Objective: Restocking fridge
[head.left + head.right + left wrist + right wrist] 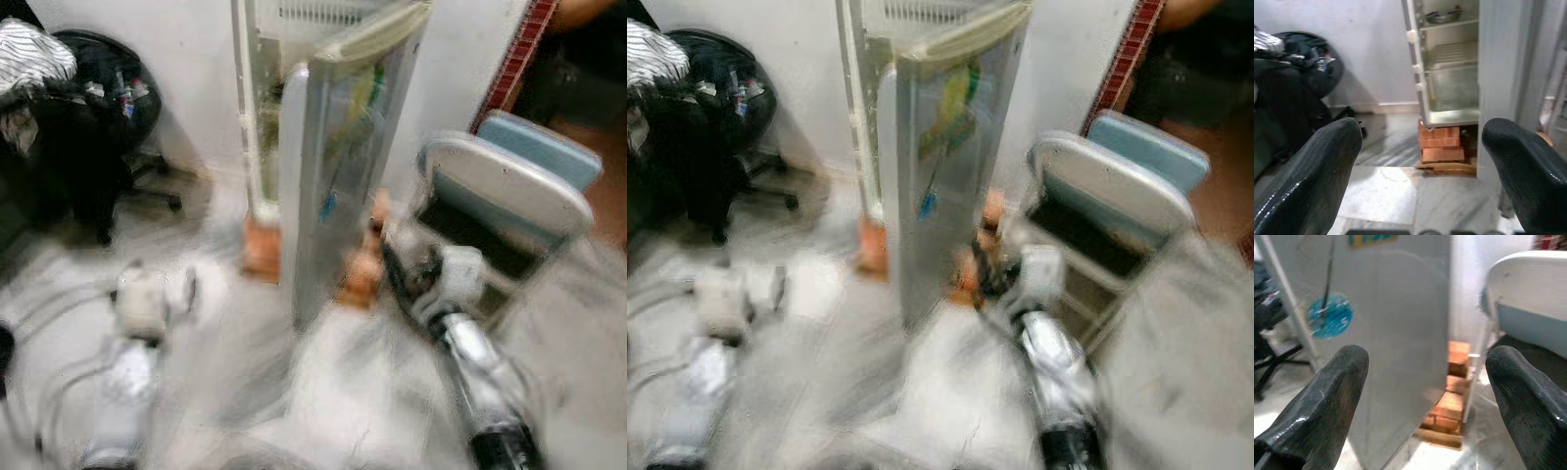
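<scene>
The robot stands a little way back from the fridge (294, 98), and the head views are smeared with blur, so it looks to be on the move. The fridge door (338, 186) hangs wide open, swung out toward the robot with its edge facing us; stickers show on its outer face, among them a round blue one (1330, 316). The cabinet sits raised on a stack of bricks (1440, 144) on the marble floor (1386, 191).

Through the left wrist view the inside is readable: a metal bowl (1442, 15) rests on an upper shelf, the wire shelf (1454, 51) below it looks bare, and the bottom compartment seems to hold nothing I can make out.

The left tool (1420, 171) is held low on the robot's left, pointing at the open cabinet, its two black fingers (1312, 171) spread wide with nothing between them. The right tool (1425, 401) is forward on the right, just beside the door's outer face, likewise spread wide and carrying nothing. Next to it on the right stands a chair (509, 191) with a pale back. An office chair (113, 98) heaped with dark clothes sits off to the left against the wall.

As for progress, I judge the job barely begun: the door is open, which is the one step plainly done, but neither tool holds any goods and I can see no supplies waiting nearby. Fetching items and setting them on the shelves all appears still to come
</scene>
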`<state>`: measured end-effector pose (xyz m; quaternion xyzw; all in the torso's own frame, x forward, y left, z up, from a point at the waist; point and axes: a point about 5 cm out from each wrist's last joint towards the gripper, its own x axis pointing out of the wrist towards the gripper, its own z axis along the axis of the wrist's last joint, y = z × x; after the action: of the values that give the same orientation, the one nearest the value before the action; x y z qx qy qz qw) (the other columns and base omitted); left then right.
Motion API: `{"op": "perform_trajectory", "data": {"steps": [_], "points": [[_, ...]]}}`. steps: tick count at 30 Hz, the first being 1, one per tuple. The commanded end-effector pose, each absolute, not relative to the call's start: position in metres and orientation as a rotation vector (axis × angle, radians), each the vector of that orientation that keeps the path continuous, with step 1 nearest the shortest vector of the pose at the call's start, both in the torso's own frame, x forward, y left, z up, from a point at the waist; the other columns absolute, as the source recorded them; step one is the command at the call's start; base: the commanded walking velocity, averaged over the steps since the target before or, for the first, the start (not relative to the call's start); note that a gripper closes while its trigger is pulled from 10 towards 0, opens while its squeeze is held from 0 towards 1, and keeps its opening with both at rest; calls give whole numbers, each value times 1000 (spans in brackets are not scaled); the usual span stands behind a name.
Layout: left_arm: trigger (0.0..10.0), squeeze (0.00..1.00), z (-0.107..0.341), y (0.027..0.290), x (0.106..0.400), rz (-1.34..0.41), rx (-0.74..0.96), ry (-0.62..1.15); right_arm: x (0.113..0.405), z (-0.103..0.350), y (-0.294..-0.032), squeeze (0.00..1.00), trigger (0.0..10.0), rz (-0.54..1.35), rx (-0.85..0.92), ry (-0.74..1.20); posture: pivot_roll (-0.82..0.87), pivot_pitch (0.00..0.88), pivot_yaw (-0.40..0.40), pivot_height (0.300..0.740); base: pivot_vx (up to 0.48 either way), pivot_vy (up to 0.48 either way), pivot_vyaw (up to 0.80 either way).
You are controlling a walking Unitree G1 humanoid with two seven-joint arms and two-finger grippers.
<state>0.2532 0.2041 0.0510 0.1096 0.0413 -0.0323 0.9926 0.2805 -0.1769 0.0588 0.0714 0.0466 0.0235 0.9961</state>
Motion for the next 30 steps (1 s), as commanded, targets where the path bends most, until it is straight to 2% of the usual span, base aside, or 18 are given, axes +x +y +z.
{"op": "perform_trajectory", "data": {"steps": [1,8,23,30], "points": [[10000,0,57,210,256,-60,237,64,284,65,-172,0,10000,60,144,69,71,0,-43,740,0,465,-563],[10000,0,58,212,257,-64,239,65,285,65,-172,0,10000,59,142,65,69,0,-42,740,0,460,-480],[10000,0,58,214,258,-53,225,70,286,65,-170,0,10000,58,143,64,71,0,-40,740,303,371,-656],[10000,0,58,214,258,-65,225,66,286,65,-168,0,10000,62,146,63,73,0,-41,740,280,389,-129]]}}
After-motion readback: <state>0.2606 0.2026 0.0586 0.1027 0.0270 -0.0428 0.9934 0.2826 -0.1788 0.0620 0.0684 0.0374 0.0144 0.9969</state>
